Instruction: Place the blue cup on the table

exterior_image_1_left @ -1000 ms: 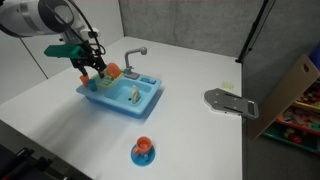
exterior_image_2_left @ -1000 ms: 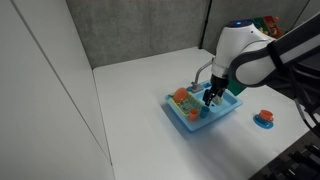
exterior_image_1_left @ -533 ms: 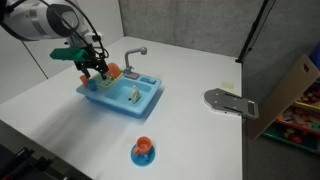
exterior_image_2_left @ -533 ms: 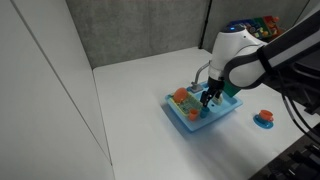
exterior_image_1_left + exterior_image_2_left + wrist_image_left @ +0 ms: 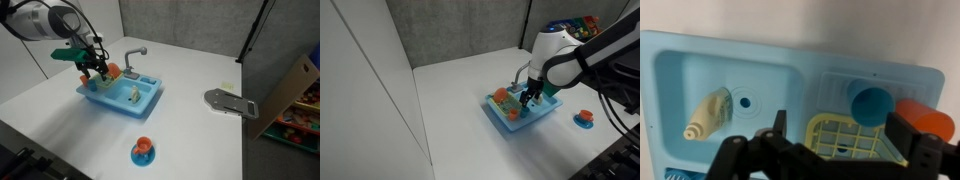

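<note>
White and flat, the table (image 5: pixel 195 70) bears a pale blue moulded plastic toy sink (image 5: pixel 125 98) in an exterior view, with the gripper (image 5: pixel 93 72) low over one end. The other exterior angle shows the same, with the jaws hard to make out. In the wrist view, the blue cup (image 5: pixel 873 103), smooth, round and open-mouthed, sits in the sink's smaller compartment just beside an orange cylinder (image 5: pixel 932 120). The dark fingers (image 5: pixel 908 135) are spread wide and hold nothing.
</note>
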